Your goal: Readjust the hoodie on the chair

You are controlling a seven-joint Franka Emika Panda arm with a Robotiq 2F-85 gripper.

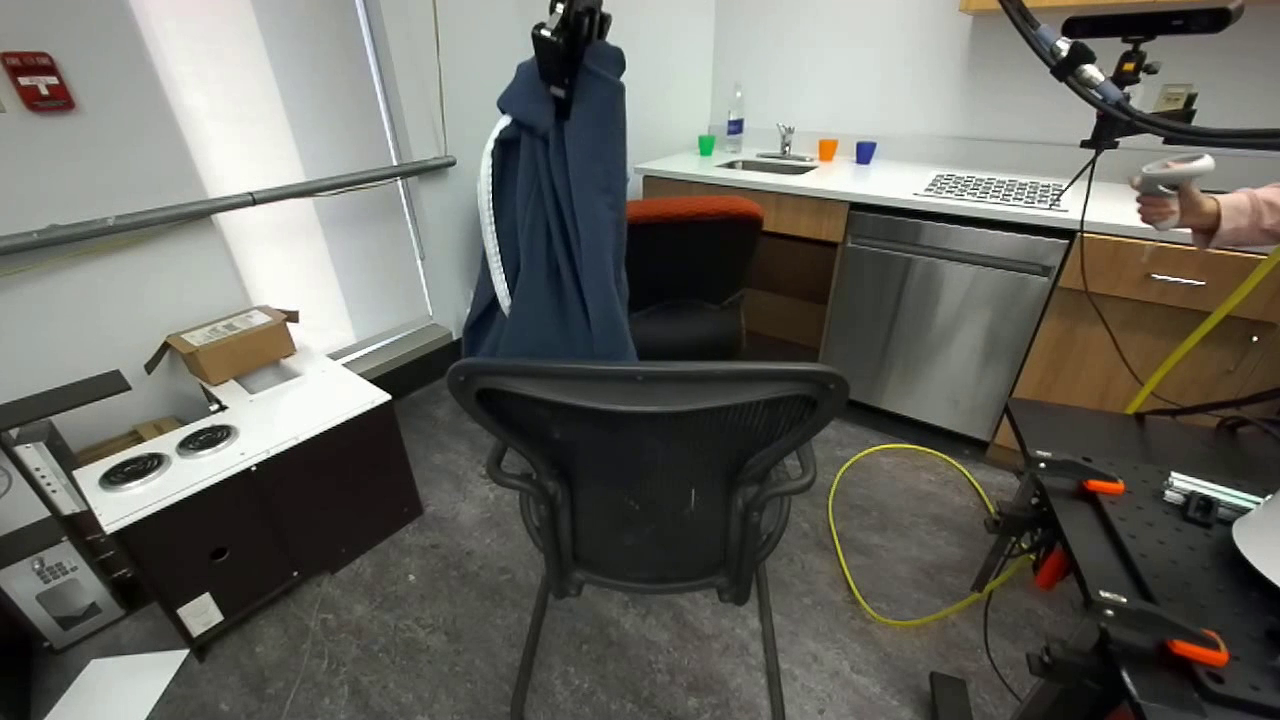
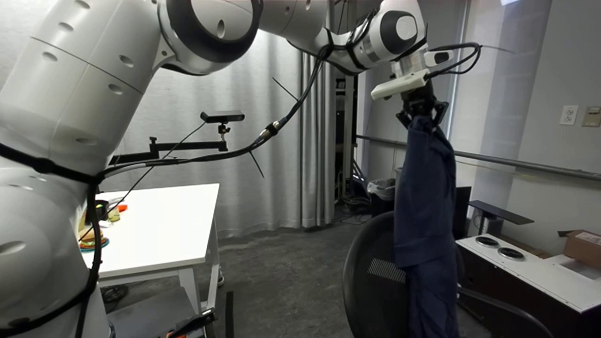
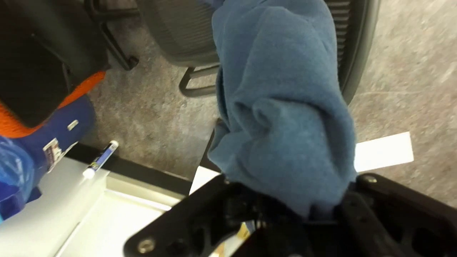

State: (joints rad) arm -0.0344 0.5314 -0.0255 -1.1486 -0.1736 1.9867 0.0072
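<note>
The black mesh chair stands on a mottled grey floor with paler streaks. Above the chair's backrest the pincer is clamped on the top of the dark blue hoodie, which hangs in long folds down the chair's seat side; whether it touches the backrest cannot be told. Beyond the chair is a second chair, orange-red along its top, and farther off run a white counter and a steel-fronted dishwasher. To one side of the chair, a two-burner stove unit has a cardboard box at its edge; opposite are a looped yellow cord and a perforated black desk. Well apart from the chair, a white desk stands before a grey curtain.
</note>
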